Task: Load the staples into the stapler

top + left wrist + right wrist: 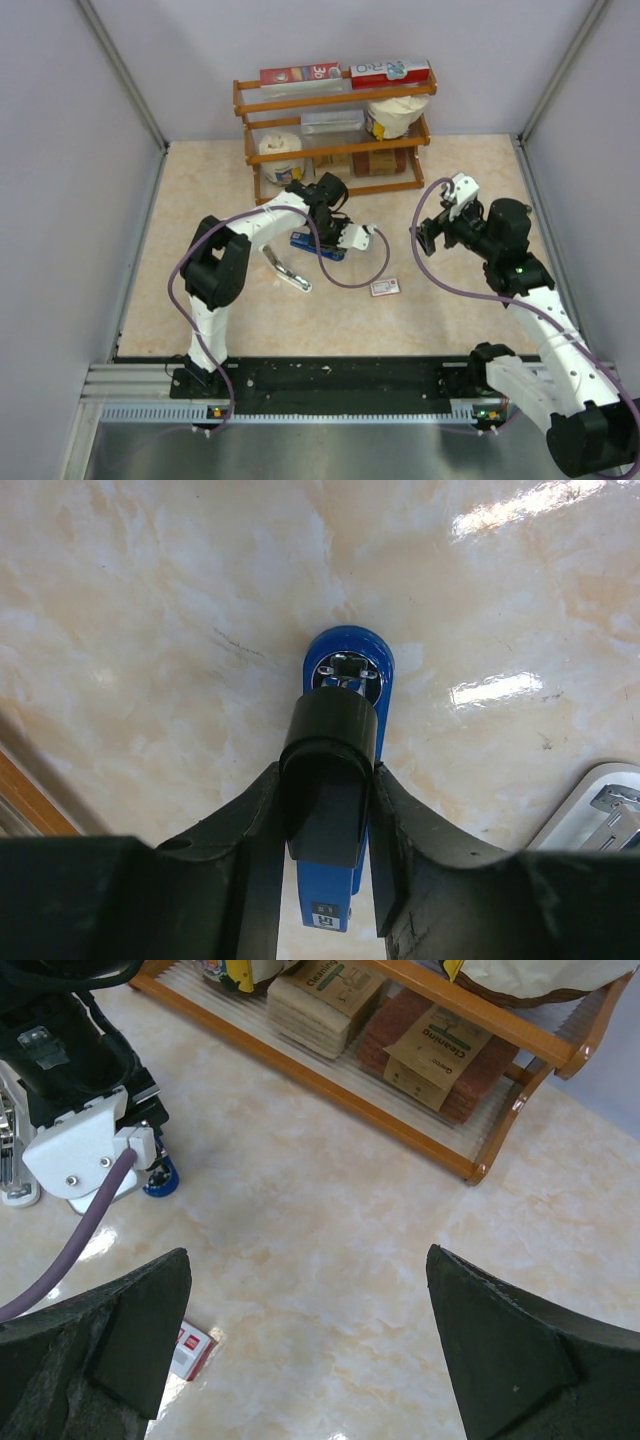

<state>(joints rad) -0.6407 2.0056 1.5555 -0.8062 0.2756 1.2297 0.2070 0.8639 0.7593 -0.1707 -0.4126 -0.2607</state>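
Left end effector (330, 815): clamped on blue stapler (348, 665), which lies left-right
Right end effector (310, 1340): apart
Staple box (385, 287): long axis left-right

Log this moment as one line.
left gripper: shut on blue stapler | right gripper: open, empty | staple box: on table

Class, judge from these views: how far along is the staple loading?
Done: only the grasp of the stapler. The small red-and-white cardboard staple box lies untouched on the table. In hand: the left gripper grips the blue stapler by its black top. Left: opening it, fetching staples, loading them; the right gripper hangs open, empty.
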